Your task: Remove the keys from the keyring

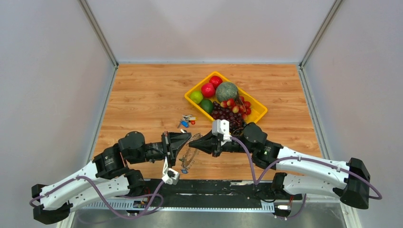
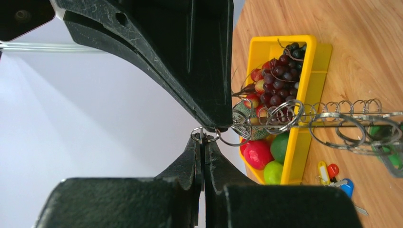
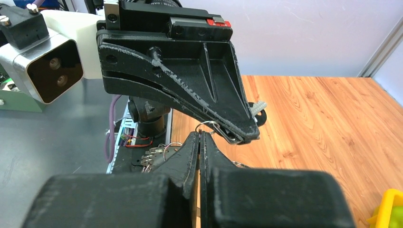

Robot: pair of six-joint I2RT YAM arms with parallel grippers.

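Both my grippers are pinched shut on the keyring, which is held up between them by the near table edge
My left gripper nips one small end loop and my right gripper nips a loop just beside it. Farther out, the yellow tray holds grapes, a melon, red fruit and green fruit. The left wrist view shows the green-capped key among the loops, and only the top view shows the blue-capped key hanging lowest
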